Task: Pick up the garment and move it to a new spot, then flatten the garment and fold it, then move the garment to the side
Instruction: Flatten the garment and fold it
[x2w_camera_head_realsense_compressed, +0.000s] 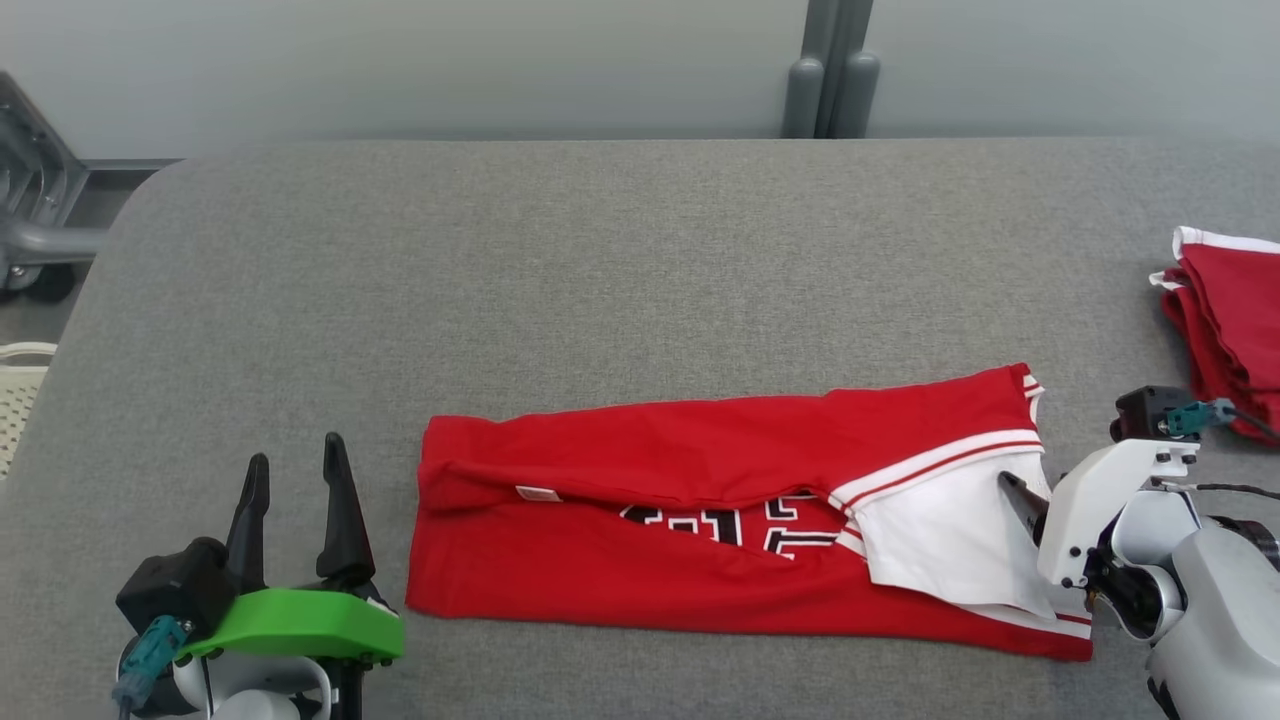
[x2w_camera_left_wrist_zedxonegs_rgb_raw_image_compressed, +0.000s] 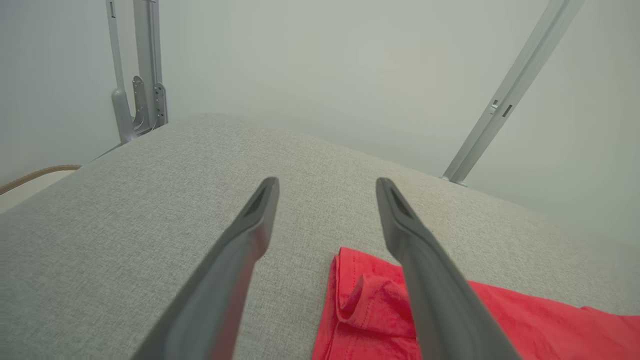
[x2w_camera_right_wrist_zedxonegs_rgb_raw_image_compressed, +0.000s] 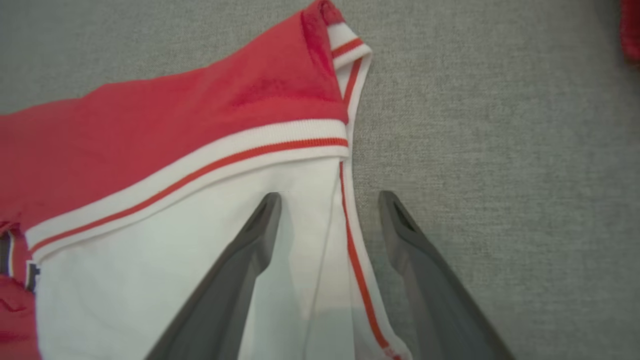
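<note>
Left gripper (x2w_camera_head_realsense_compressed: 296, 450) fingers wide, empty; folded-lengthwise garment (x2w_camera_head_realsense_compressed: 700, 560) lies just right of them on the worktop (x2w_camera_head_realsense_compressed: 600, 250). Right gripper (x2w_camera_right_wrist_zedxonegs_rgb_raw_image_compressed: 330, 196) fingers wide, straddling its white-trimmed end edge, probably not touching yet. Folding step; next calls for pinching that end and carrying it across.

The garment (x2w_camera_head_realsense_compressed: 700, 470) is soft matt cloth; the table (x2w_camera_head_realsense_compressed: 600, 270) wears coarse grey woven fabric.
</note>
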